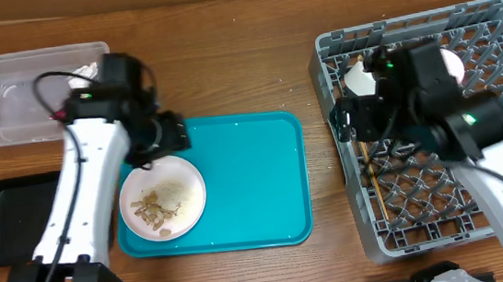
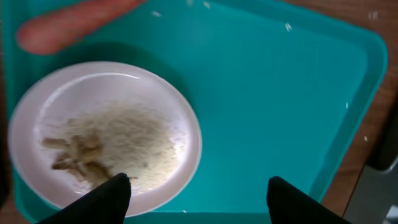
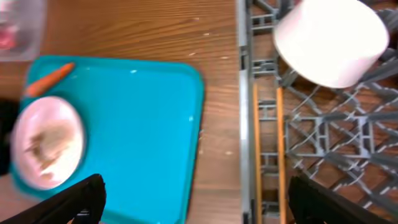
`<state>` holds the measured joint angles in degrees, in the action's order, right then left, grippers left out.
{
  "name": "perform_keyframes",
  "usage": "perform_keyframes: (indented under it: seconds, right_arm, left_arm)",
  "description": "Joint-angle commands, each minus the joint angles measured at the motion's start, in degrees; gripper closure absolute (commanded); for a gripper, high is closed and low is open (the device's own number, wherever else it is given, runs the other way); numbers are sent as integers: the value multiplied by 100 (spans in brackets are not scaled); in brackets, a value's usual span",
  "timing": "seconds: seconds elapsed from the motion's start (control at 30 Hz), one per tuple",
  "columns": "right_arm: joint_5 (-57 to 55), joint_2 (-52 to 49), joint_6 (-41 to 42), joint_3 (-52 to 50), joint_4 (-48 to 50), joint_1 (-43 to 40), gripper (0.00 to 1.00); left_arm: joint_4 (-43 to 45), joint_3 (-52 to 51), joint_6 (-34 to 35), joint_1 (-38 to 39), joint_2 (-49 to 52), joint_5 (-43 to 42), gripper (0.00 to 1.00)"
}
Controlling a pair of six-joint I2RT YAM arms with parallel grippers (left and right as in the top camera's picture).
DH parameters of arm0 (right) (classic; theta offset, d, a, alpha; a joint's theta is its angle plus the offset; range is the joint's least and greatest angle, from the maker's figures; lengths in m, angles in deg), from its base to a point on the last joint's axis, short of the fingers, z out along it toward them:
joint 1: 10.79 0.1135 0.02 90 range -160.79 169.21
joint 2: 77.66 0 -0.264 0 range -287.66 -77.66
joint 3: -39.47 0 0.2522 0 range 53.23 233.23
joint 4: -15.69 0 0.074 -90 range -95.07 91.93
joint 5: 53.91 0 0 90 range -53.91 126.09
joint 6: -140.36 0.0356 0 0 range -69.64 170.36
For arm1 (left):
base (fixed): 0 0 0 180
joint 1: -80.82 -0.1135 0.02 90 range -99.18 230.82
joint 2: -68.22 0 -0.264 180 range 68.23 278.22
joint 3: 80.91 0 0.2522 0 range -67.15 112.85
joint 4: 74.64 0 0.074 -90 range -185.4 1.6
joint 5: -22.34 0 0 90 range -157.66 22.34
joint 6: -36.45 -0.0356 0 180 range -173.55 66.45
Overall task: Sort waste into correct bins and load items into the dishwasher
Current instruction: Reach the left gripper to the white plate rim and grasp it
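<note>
Overhead, the plate [image 1: 163, 199] sits at the left end of the teal tray [image 1: 246, 178] with rice and scraps [image 1: 160, 203] on it. That likely explains why the left gripper [image 1: 166, 133] hangs at its rim: the food must go before the plate can join the dishwasher [image 1: 423, 189]. The clear tub [image 1: 7, 100] and black tray [image 1: 14, 219] lie to the left on the counter [image 1: 224, 51], handy for dumping.

From the left wrist, the fingers [image 2: 102, 199] stand apart and empty over the plate's near edge. The carrot [image 2: 68, 25] lies on the tray beyond.

From the right wrist, the right gripper [image 3: 205, 205] is spread wide and empty at the dishwasher's edge. It is above the chopsticks [image 3: 256, 149], which lie flat near a bowl [image 3: 333, 40], both already loaded.
</note>
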<state>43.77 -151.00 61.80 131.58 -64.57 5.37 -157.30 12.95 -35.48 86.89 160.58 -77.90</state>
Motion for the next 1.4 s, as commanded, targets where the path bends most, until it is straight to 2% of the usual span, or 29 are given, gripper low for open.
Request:
perform_keyframes:
  seconds: [0.0, 0.27, 0.53, 0.67, 1.37]
  right_arm:
    - [461, 68, -151, 63, -160, -13, 4]
    - [245, 46, -162, -42, -264, -11, 4]
    - [247, 46, -162, -46, -297, -11, 4]
    - [247, 46, -162, -55, -332, -11, 4]
    - [249, 35, -160, -116, -345, -11, 6]
  left_arm:
    - [72, -444, 507, 546, -83, 225, 28]
    - [994, -1580, 1464, 1252, -76, 382, 30]
    - [2227, -2361, 1751, 1423, -74, 599, 36]
    - [2385, -2625, 1971, 1423, -74, 756, 36]
    - [2962, -2830, 1963, 1423, 216, 763, 33]
